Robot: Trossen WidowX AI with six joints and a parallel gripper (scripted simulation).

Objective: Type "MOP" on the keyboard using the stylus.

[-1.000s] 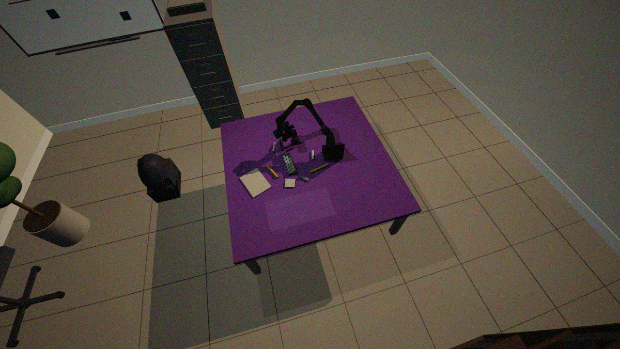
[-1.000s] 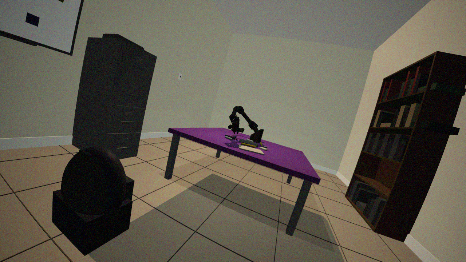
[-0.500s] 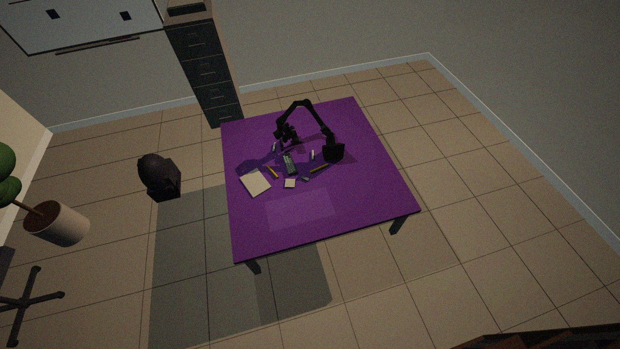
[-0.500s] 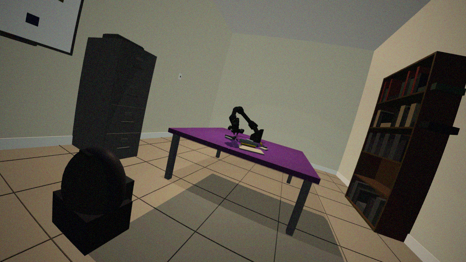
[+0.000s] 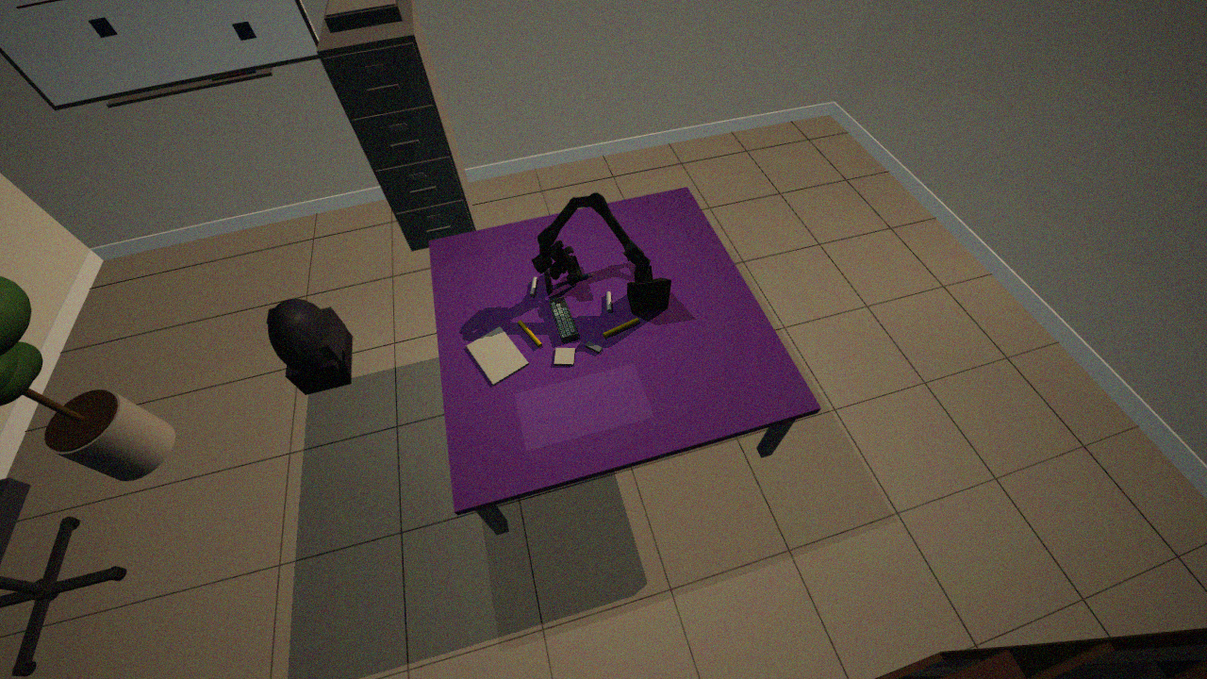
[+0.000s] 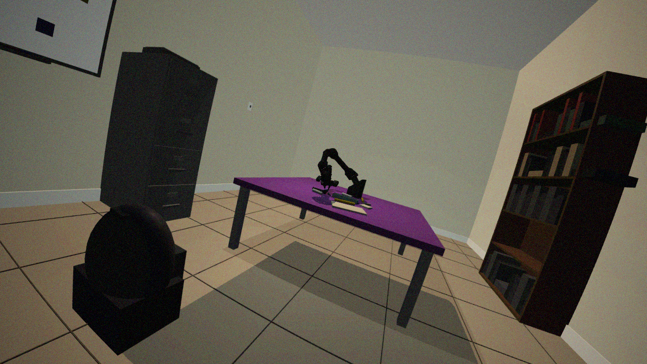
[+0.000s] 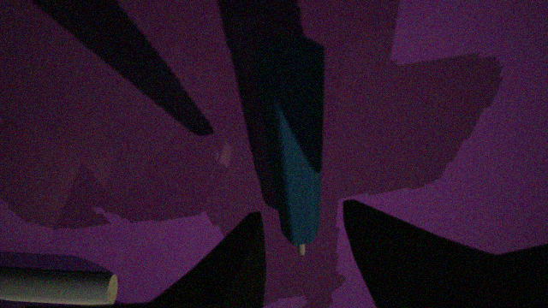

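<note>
Stylus (image 7: 301, 205): teal body, short pale tip, partly in dark shadow, lying on purple desk (image 5: 717, 363) (image 6: 384, 212), just ahead of gripper (image 5: 565, 274) (image 6: 326, 189) (image 7: 302, 217) tips in wrist cam. Gripper approx 1/3 open, fingers either side of stylus end, no grip. Kbd (image 5: 563, 320) (image 6: 345, 198) nearby.

White cylinder (image 7: 60, 286) left of the open jaws, apparently not between them.

purple desk (image 5: 717, 338) (image 6: 388, 217) (image 7: 509, 180), teal-blue stylus (image 7: 301, 201), yellow markers (image 5: 620, 327), black arm (image 5: 620, 227) (image 6: 342, 165)
</note>
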